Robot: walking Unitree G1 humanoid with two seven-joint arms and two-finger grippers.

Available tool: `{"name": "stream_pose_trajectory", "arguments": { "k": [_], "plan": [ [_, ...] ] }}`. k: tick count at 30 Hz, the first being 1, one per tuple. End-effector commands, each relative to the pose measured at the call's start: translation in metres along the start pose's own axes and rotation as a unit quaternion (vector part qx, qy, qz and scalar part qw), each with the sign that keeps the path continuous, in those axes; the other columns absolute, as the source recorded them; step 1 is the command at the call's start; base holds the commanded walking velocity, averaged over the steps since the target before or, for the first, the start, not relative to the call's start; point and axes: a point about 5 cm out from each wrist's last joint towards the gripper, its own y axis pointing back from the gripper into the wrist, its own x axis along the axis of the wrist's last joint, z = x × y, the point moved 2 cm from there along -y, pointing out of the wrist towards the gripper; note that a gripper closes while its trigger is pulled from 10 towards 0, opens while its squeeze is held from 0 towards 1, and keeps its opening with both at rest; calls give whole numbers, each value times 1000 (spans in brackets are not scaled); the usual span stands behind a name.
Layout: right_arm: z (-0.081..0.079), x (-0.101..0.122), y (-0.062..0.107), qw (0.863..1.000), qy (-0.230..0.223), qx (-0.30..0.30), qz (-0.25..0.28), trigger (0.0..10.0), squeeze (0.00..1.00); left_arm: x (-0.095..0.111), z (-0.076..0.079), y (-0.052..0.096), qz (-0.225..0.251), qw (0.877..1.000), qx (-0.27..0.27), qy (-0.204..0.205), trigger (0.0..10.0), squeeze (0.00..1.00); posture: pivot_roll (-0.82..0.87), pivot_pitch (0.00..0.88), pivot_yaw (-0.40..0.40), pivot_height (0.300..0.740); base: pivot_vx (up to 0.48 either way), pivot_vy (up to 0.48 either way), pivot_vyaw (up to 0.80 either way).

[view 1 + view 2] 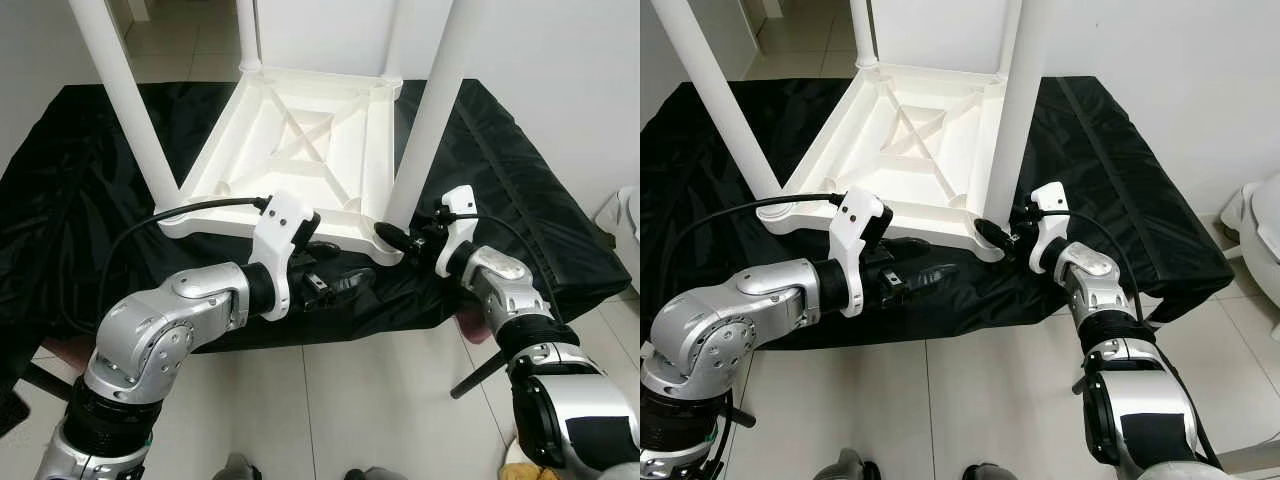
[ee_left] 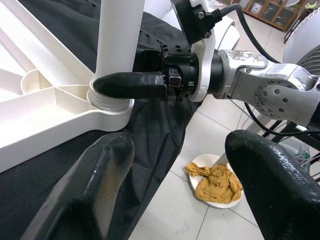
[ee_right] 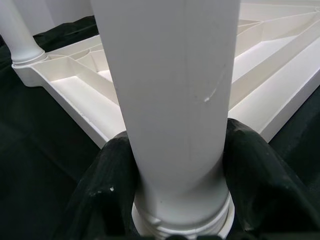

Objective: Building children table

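Note:
The white children's table (image 1: 300,130) lies upside down on a black cloth (image 1: 90,180), its legs pointing up. My right gripper (image 1: 392,237) is shut on the base of the near-right leg (image 1: 425,120), where the leg meets its corner socket. In the right wrist view the black fingers (image 3: 107,185) press on both sides of the leg (image 3: 170,90). My left gripper (image 1: 335,283) hovers open over the cloth just in front of the table's near edge, a little left of that leg. Its wrist view looks at the right gripper's finger (image 2: 130,85) on the leg (image 2: 120,35).
The near-left leg (image 1: 125,90) and a far leg (image 1: 248,35) also stand upright. Below the cloth's front edge is tiled floor with a white plate holding a yellow rag (image 2: 215,182). A dark rod (image 1: 480,375) slants under the right side.

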Motion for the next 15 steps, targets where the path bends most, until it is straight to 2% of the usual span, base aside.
{"name": "stream_pose_trajectory", "arguments": {
  "k": [1,3,6,7,10,11,15],
  "plan": [
    [-6,-11,2,1000,-14,11,-11,0,0,1,3,2,-2,1000,-6,-3,10000,0,-11,95,29,740,0,0,0],
    [-5,-12,2,1000,-21,-4,-8,0,0,0,4,2,-2,1000,-7,-2,10000,0,-12,98,28,740,0,0,0],
    [-5,-16,1,997,-38,-62,1,0,0,-1,5,2,-3,1000,-8,0,10000,0,-14,104,22,740,0,0,0],
    [-5,-16,1,997,-38,-62,1,0,0,-1,5,2,-3,1000,-8,0,10000,0,-14,104,22,740,0,0,0],
    [-8,-15,-2,994,-51,-95,18,0,0,-1,4,2,-3,1000,-8,1,10000,0,-20,104,24,740,0,0,0],
    [-16,-16,-6,988,-68,-136,30,0,0,-2,5,1,-5,1000,-11,2,10000,0,-23,105,26,740,0,0,0],
    [-19,-16,-7,986,-74,-148,34,0,0,-2,5,1,-5,1000,-12,2,10000,0,-24,107,25,740,0,0,0]
  ]
}}
